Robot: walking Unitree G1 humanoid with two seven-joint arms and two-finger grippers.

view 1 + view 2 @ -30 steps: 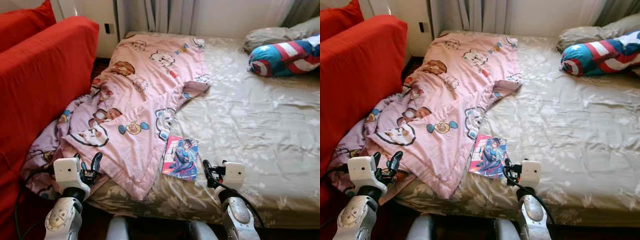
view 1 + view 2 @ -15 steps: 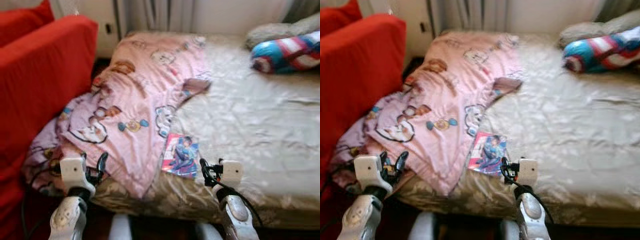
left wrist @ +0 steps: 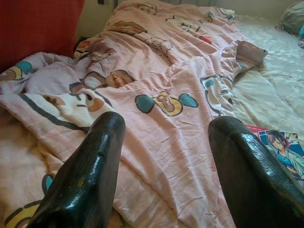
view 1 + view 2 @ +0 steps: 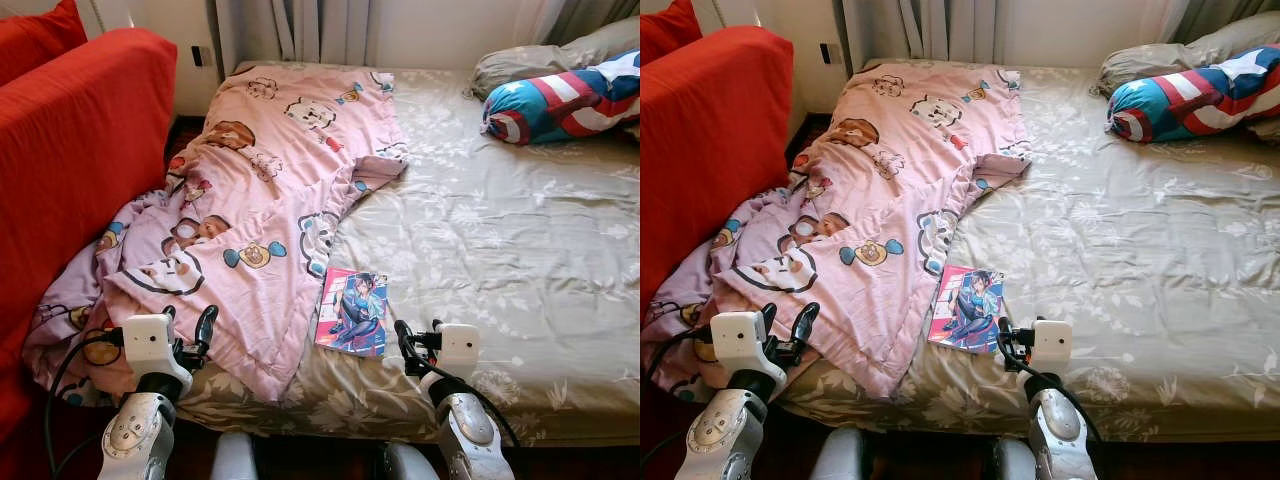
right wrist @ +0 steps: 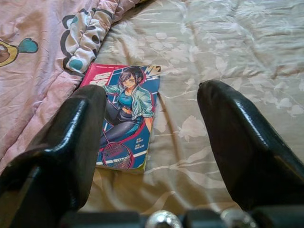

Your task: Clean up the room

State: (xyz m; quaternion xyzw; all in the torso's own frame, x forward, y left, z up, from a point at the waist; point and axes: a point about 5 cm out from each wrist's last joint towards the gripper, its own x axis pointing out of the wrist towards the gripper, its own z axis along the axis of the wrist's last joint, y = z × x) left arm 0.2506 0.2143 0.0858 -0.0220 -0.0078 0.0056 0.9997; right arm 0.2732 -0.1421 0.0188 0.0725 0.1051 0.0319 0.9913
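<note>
A colourful comic book (image 4: pixel 353 311) lies flat on the bed near its front edge, just beside the hem of a rumpled pink cartoon-print blanket (image 4: pixel 268 190). My right gripper (image 4: pixel 417 340) hovers open just right of the book, which also appears in the right wrist view (image 5: pixel 124 116) ahead of the black fingers (image 5: pixel 71 137). My left gripper (image 4: pixel 188 331) is open over the blanket's lower left corner, and the left wrist view looks across the pink blanket (image 3: pixel 156 95) between its fingers (image 3: pixel 90 175).
The bed (image 4: pixel 500 230) has an olive floral sheet. A red sofa (image 4: pixel 70 160) stands close on the left, with the blanket spilling into the gap. A blue, red and white bolster (image 4: pixel 560 100) and a grey pillow (image 4: pixel 540 62) lie at the far right. Curtains hang behind.
The camera shifted and the motion blur has gone; the scene now sits a bit further left. Both grippers stay open in about the same places by the bed edge.
</note>
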